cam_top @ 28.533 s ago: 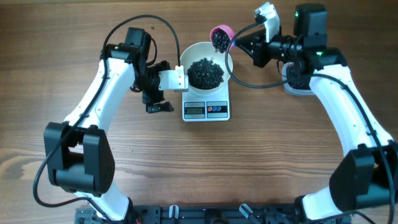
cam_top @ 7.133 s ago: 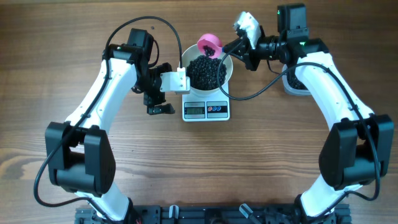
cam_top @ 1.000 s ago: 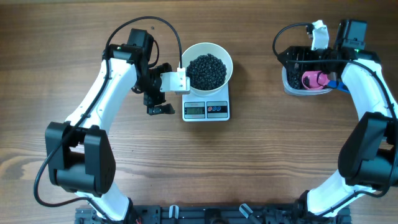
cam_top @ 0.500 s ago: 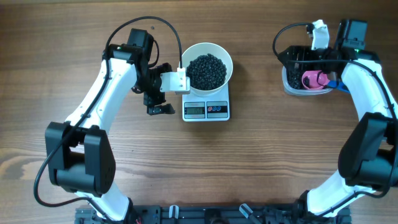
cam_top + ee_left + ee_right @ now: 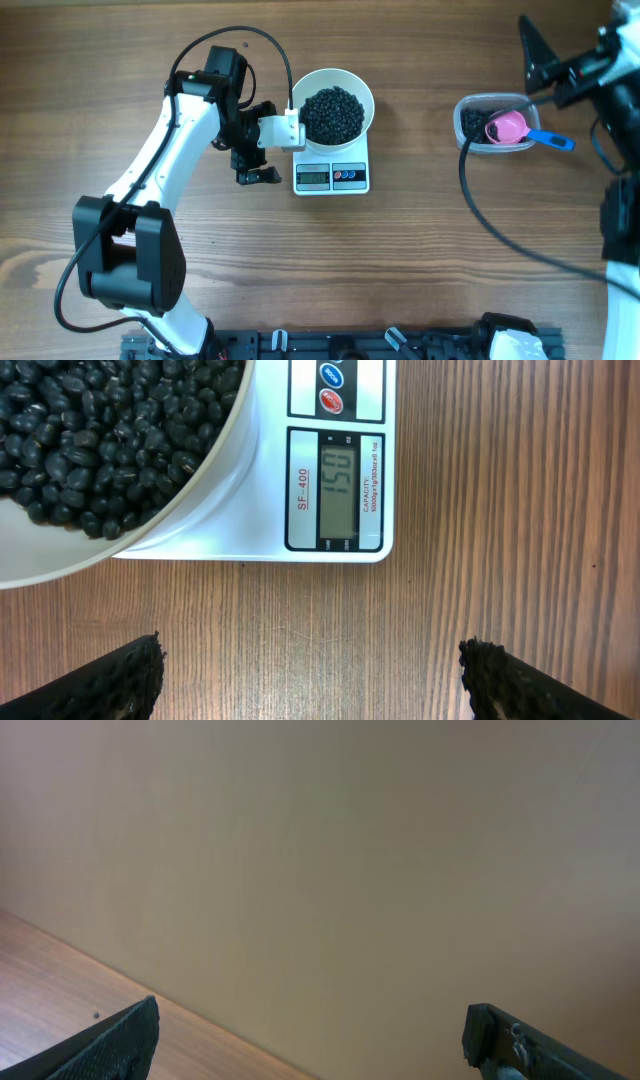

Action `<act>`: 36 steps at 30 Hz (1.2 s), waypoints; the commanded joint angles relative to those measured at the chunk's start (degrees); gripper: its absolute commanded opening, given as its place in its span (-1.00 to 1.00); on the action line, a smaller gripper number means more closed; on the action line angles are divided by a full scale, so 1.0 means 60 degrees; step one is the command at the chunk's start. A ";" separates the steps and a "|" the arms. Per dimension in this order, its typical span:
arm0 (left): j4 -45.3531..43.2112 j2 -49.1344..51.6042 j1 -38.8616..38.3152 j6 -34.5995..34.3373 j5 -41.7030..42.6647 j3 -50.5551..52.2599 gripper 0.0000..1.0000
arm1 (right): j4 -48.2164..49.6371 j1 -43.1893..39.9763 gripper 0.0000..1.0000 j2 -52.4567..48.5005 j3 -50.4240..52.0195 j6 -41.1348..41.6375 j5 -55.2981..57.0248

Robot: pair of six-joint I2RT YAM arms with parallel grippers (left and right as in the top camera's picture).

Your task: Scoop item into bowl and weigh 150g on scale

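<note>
The white bowl [image 5: 355,88] sits on the scale [image 5: 332,177], filled with a dark pile of the item [image 5: 332,113]. In the left wrist view the bowl [image 5: 120,540] and the item [image 5: 100,420] fill the top left, and the scale [image 5: 250,545] shows 150 on its display [image 5: 337,485]. My left gripper [image 5: 267,140] stands open just left of the scale, nothing between its fingers [image 5: 128,680]. My right gripper [image 5: 552,68] is open and empty, lifted high at the far right. Its wrist view shows the fingertips [image 5: 112,1045] before a wall, with a strip of table at the lower left.
A clear plastic tub [image 5: 468,112] stands at the right with a few beans and the pink scoop [image 5: 506,127] lying in it, blue handle [image 5: 549,140] sticking out right. A black cable [image 5: 500,235] hangs across the right side. A beige wall [image 5: 350,870] fills most of the right wrist view.
My right arm has let go of the scoop and swung up and away to the right, leaving the scoop in the tub. Left arm, bowl and scale are unmoved.
</note>
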State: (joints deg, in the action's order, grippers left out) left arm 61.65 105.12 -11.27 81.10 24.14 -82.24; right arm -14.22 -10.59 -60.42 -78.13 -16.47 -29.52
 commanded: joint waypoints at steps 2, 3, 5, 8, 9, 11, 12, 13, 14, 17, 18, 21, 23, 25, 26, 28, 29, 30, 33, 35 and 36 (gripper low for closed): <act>0.0011 0.0036 -0.0033 -0.0066 0.0255 -0.0036 1.00 | -0.0984 0.0058 0.99 0.1366 -0.0022 -0.0229 -0.0273; 0.0011 0.0036 -0.0033 -0.0062 0.0255 -0.0036 1.00 | -0.1381 0.0062 0.99 0.1654 -0.0022 -0.0229 -0.0277; 0.0007 0.0036 -0.0033 -0.0066 0.0255 -0.0036 1.00 | -0.2350 0.0069 1.00 0.2328 -0.0022 -0.0233 -0.0302; 0.0007 0.0036 -0.0033 -0.0066 0.0255 -0.0036 1.00 | -0.3151 0.0069 0.99 0.3049 -0.0018 -0.0244 -0.0302; 0.0007 0.0036 -0.0033 -0.0062 0.0255 -0.0036 1.00 | -0.3286 0.0069 0.99 0.3231 -0.0018 -0.0233 -0.0302; 0.0007 0.0036 -0.0033 -0.0062 0.0255 -0.0036 1.00 | -0.3501 0.0069 0.99 0.3504 0.0007 -0.0233 -0.0299; 0.0007 0.0036 -0.0033 -0.0062 0.0255 -0.0036 1.00 | -0.3508 0.0069 0.99 0.3661 0.0138 -0.0226 -0.0302; 0.0007 0.0036 -0.0033 -0.0066 0.0255 -0.0036 1.00 | -0.3457 0.0069 1.00 0.3876 0.0382 -0.0229 -0.0302; 0.0011 0.0036 -0.0033 -0.0062 0.0255 -0.0036 1.00 | -0.3275 0.0069 0.99 0.4160 0.0772 -0.0226 -0.0346; 0.0007 0.0036 -0.0033 -0.0062 0.0255 -0.0036 1.00 | -0.1672 0.0073 1.00 0.5155 0.2550 -0.0222 -0.0543; 0.0007 0.0036 -0.0033 -0.0062 0.0255 -0.0036 1.00 | -0.1195 0.0087 0.99 0.5417 0.3075 -0.0219 -0.0601; 0.0011 0.0036 -0.0033 -0.0066 0.0255 -0.0036 1.00 | 0.0477 0.0160 1.00 0.6521 0.4911 0.0127 -0.0772; 0.0011 0.0036 -0.0033 -0.0062 0.0255 -0.0036 1.00 | 0.1774 0.0200 1.00 0.7399 0.6215 0.0539 -0.0725; 0.0011 0.0036 -0.0033 -0.0062 0.0255 -0.0036 1.00 | 0.2812 0.0222 0.99 0.8109 0.7271 0.0539 -0.0681; 0.0007 0.0036 -0.0033 -0.0062 0.0255 -0.0036 1.00 | 0.3264 0.0259 1.00 0.8448 0.7726 0.0670 -0.0539; 0.0011 0.0036 -0.0033 -0.0066 0.0255 -0.0036 1.00 | 0.4011 0.0361 0.99 0.9020 0.8477 0.1428 -0.0018; 0.0011 0.0036 -0.0033 -0.0066 0.0255 -0.0036 1.00 | 0.4269 0.0423 1.00 0.9264 0.8801 0.1796 0.0240; 0.0011 0.0036 -0.0033 -0.0062 0.0255 -0.0036 1.00 | 0.4415 0.0477 0.99 0.9460 0.9031 0.1927 0.0375; 0.0011 0.0036 -0.0033 -0.0066 0.0255 -0.0036 1.00 | 0.4921 0.0714 0.99 1.0043 0.9679 0.2503 0.1016; 0.0011 0.0036 -0.0033 -0.0066 0.0255 -0.0036 1.00 | 0.5053 0.0845 1.00 1.0036 0.9832 0.2973 0.1468; 0.0011 0.0036 -0.0033 -0.0062 0.0255 -0.0036 1.00 | 0.5042 0.0929 1.00 1.0036 0.9857 0.3231 0.1701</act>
State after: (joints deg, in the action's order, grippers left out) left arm 61.65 105.12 -11.27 81.10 24.14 -82.24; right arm 15.55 -6.11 -1.28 -19.94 -3.09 -24.88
